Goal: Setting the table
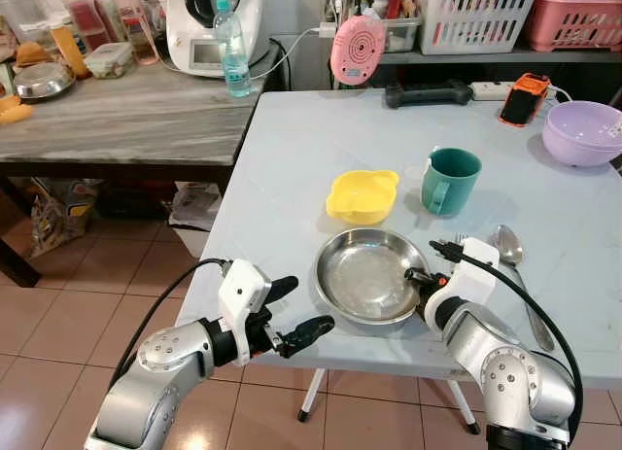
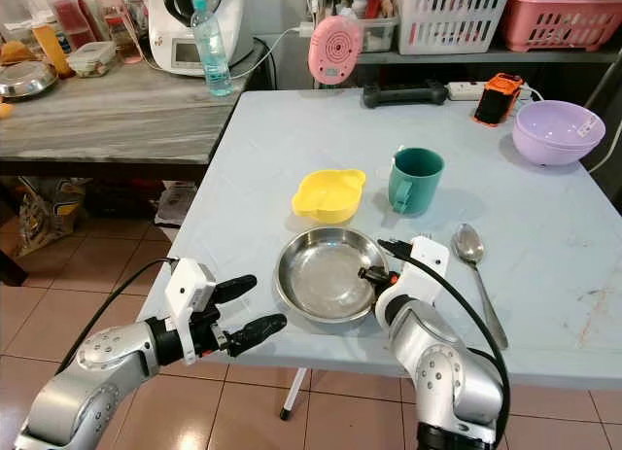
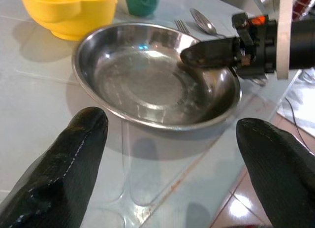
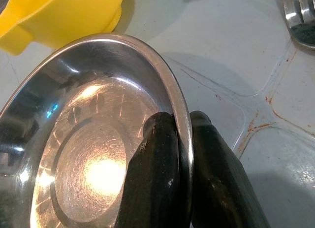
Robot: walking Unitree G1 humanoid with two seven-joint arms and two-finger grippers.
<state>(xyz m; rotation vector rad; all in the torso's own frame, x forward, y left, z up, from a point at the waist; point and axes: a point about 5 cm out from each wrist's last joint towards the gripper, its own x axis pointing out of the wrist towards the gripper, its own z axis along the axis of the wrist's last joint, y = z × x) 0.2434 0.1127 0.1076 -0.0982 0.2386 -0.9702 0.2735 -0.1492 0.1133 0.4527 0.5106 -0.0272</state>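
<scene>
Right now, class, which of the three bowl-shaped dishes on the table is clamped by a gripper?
The shiny steel bowl: the right gripper pinches its rim. The yellow plastic bowl and lilac bowl sit untouched.

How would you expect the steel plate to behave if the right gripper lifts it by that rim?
The steel plate looks rigid. Its polished rim may slip between the right gripper fingers. Held at one edge, it will probably sag away from the grip.
</scene>
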